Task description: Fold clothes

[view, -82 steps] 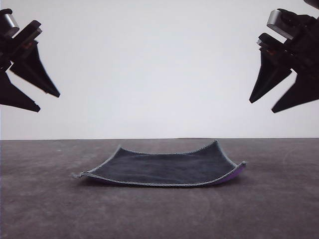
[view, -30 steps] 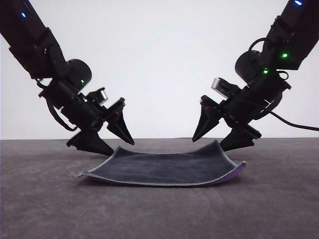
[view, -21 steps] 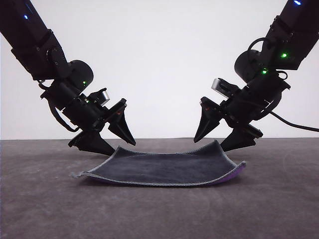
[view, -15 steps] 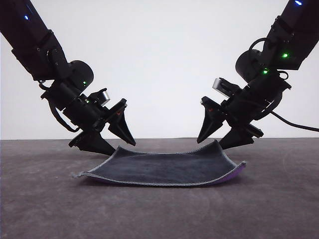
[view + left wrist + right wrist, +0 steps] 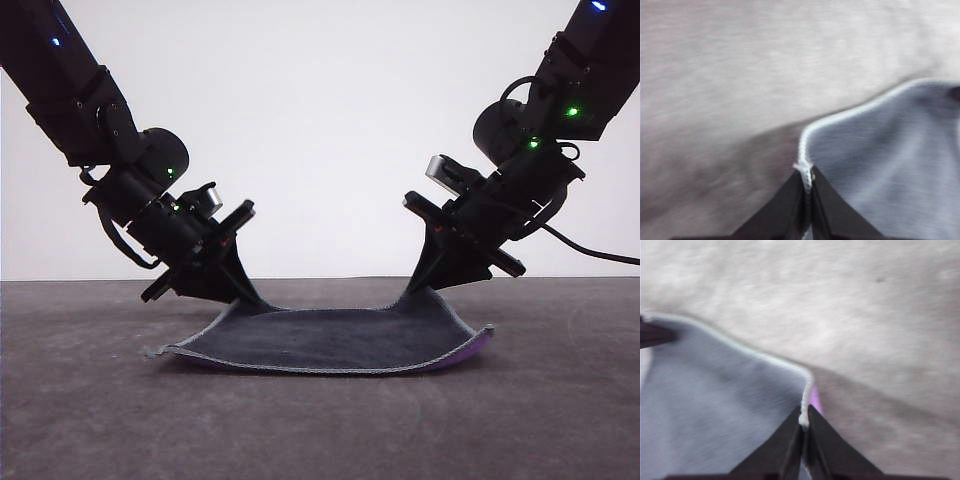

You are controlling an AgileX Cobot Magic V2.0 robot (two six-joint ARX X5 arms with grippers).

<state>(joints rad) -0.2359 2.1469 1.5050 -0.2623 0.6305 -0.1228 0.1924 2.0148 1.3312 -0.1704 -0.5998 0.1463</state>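
The clothes are one small square cloth lying on the grey table, dark grey face up, with purple showing under its right edge. My left gripper is shut on the cloth's far left corner. My right gripper is shut on the far right corner. In the left wrist view the black fingers pinch the grey stitched edging of the cloth. In the right wrist view the fingers clamp the corner of the cloth, with a sliver of purple beside them.
The grey table stretches bare around the cloth on all sides. A plain white wall stands behind. A black cable trails from the right arm.
Both grippers came down from high at the sides to the cloth's far corners, stood open over them, and have now shut on them.
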